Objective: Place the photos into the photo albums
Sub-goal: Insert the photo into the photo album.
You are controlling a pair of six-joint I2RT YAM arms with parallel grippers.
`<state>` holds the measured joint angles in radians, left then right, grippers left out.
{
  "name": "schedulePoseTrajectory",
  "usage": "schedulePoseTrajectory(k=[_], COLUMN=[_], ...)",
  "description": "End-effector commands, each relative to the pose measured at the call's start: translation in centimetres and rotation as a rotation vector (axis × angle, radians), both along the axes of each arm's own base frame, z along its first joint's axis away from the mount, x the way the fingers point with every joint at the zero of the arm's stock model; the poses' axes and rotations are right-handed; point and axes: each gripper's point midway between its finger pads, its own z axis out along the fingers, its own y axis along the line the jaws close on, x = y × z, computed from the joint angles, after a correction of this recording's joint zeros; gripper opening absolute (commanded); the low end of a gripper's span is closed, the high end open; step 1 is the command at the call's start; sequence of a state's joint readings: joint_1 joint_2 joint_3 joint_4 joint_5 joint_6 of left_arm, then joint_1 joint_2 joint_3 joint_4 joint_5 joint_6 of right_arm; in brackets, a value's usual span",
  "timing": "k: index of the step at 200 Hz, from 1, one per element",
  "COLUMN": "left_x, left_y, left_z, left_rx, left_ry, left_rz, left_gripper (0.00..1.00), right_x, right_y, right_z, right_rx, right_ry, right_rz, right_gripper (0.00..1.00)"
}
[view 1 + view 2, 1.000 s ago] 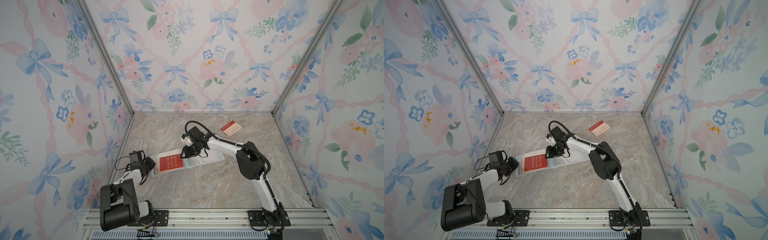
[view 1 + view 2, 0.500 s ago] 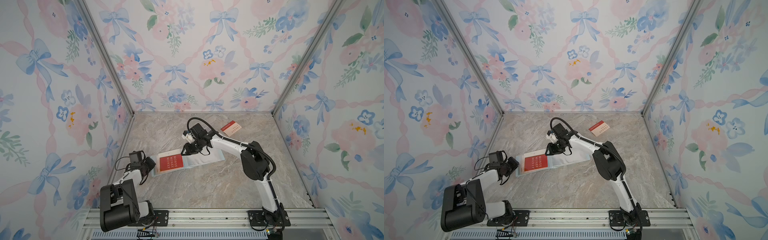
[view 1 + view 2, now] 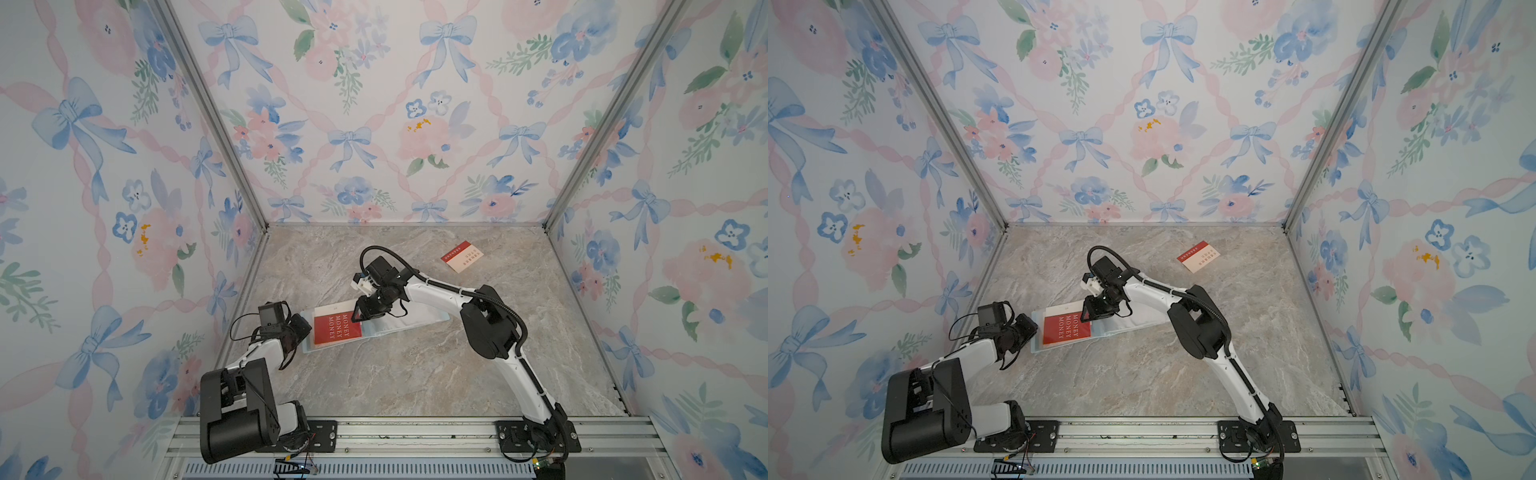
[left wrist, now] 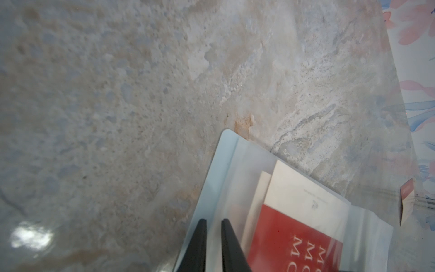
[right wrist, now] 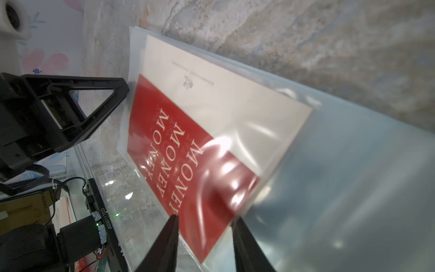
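The right arm (image 3: 440, 291) is reaching from 5 o'clock over the photo album (image 3: 415, 322), lying centre, long axis 9-to-3. The left gripper (image 3: 306, 328) is resting on its 9 o'clock edge; the right gripper (image 3: 358, 318) is pushing the red card (image 3: 336, 330) towards 9 o'clock, fingers partly apart. Wrist and top views are showing its sleeve film (image 5: 235, 150).

A marble-patterned tabletop (image 3: 415, 374) in grey and beige fills the lower middle of both top views. It is walled on three sides by wallpaper (image 3: 374, 124) printed with blue bows, pink ribbons and flowers. Two bare metal posts (image 3: 212, 112) slant from the upper corners of the frame down to the tabletop's far corners, and along the bottom edge lies an aluminium rail (image 3: 415, 432) with a slotted strip (image 3: 415, 469) just below it.
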<state>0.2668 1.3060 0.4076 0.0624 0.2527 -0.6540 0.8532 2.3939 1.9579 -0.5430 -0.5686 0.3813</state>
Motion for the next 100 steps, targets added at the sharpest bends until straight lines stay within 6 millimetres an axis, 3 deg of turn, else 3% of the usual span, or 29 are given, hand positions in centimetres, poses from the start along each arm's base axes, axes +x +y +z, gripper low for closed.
schedulePoseTrajectory(k=[1,41,100], left_x=[-0.3,0.1,1.0], left_y=[-0.6,-0.5,0.3], left_z=[0.0,0.6,2.5], left_rx=[-0.001,0.000,0.028], left_ry=[0.000,-0.020,-0.072], left_rz=[-0.029,-0.026,0.005], left_gripper=[0.16,0.16,0.17], right_x=[-1.1,-0.1,2.8], right_y=[1.3,0.4,-4.3], right_z=[0.2,0.6,2.8], right_rx=[0.000,-0.028,-0.043], right_ry=[0.010,-0.024,-0.083], right_rz=[0.027,0.023,-0.063], right_gripper=[0.39,0.39,0.39])
